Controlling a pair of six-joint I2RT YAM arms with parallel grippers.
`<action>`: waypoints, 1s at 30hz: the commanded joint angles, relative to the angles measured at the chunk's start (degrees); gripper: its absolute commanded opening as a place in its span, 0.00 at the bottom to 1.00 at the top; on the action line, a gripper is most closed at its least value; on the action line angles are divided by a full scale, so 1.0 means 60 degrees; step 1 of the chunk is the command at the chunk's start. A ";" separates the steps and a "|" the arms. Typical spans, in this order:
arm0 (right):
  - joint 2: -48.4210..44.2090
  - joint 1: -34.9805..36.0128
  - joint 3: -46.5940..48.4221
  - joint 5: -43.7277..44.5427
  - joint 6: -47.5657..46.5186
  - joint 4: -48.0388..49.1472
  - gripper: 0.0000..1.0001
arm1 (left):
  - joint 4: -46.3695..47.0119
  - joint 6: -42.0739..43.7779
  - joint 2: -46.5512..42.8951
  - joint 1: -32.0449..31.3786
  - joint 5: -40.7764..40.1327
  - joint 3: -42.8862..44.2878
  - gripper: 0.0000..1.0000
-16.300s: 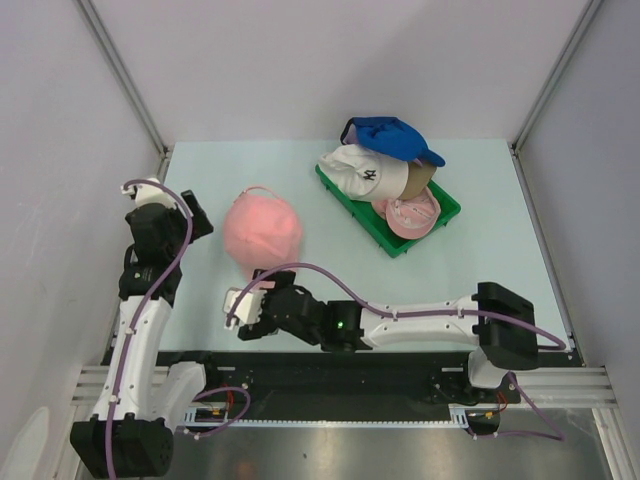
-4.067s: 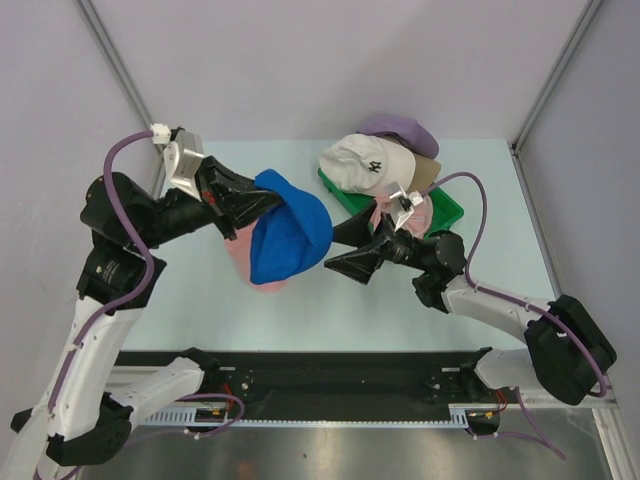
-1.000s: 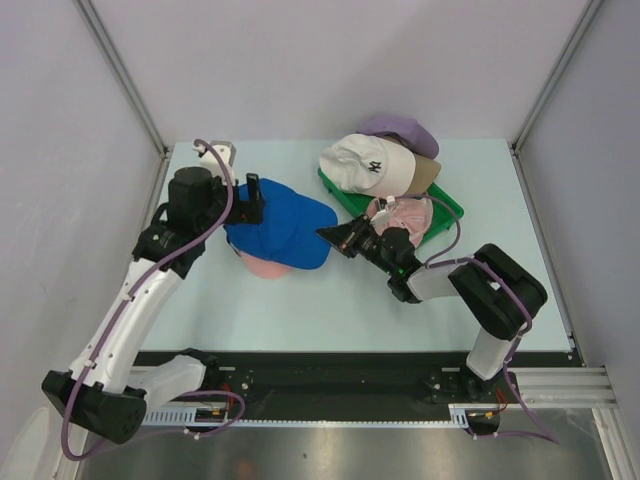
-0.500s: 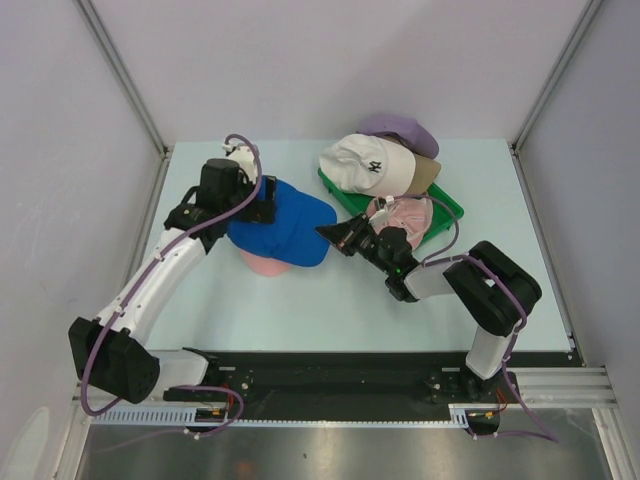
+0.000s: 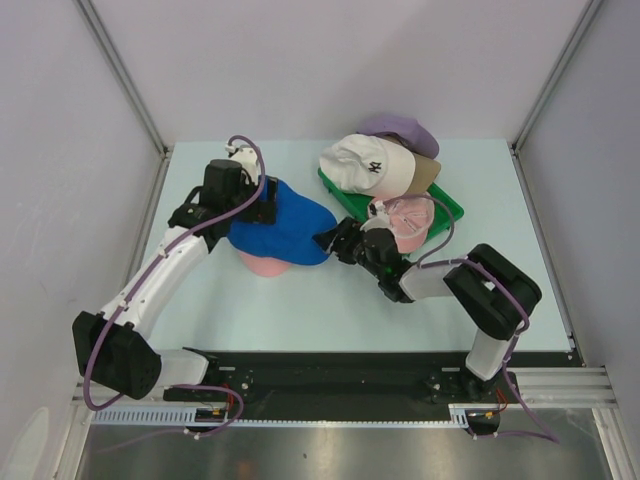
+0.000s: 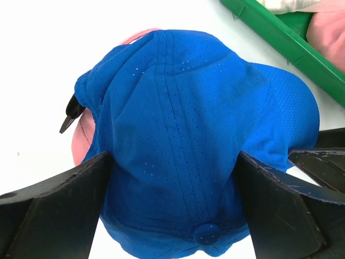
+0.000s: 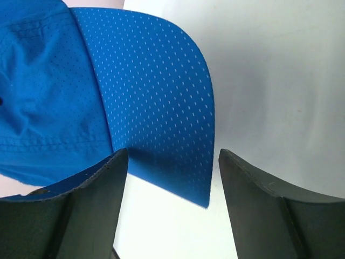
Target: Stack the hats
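Blue cap [image 5: 283,222] lies soft and light on the pink cap [image 5: 262,265], left on the surface [image 5: 300,305]; left tool [image 5: 263,197] gapes astride its floppy crown, right tool [image 5: 333,240] apart around the stiffer brim, likely the surer hold.

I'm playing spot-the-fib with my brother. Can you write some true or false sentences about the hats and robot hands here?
1. The royal blue fabric baseball cap lies on top of a pink fabric cap. True.
2. The white fabric cap with a dark logo sits on the blue one. False: it lies at the far end of the flat green plastic tray, against a tan cap.
3. The left gripper has its fingers spread, one on each side of the blue cap's crown. True.
4. The green tray holds nothing. False: a second pink cap lies in it.
5. The right gripper is shut tight. False: its fingers stand apart at the blue cap's brim.
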 commanded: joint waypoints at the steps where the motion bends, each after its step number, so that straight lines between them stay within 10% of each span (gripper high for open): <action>1: 0.0463 0.0057 0.0616 0.0112 -0.0467 0.0416 0.70 | 0.0079 0.0231 -0.0035 0.0083 -0.0189 -0.0172 1.00; 5: 0.0874 0.0160 0.0661 0.0127 -0.0569 0.0898 0.59 | 0.0108 0.0290 -0.0064 0.0083 -0.0291 -0.0172 1.00; 12: 0.0363 0.0277 0.0485 0.0346 -0.1094 0.0388 0.75 | 0.0270 0.0349 0.0067 0.0098 -0.0262 -0.0261 1.00; 30: -0.5834 -0.0248 0.0614 0.2310 -0.4978 -0.5236 0.96 | 0.1119 0.1593 0.1065 0.0098 0.2357 -0.0040 1.00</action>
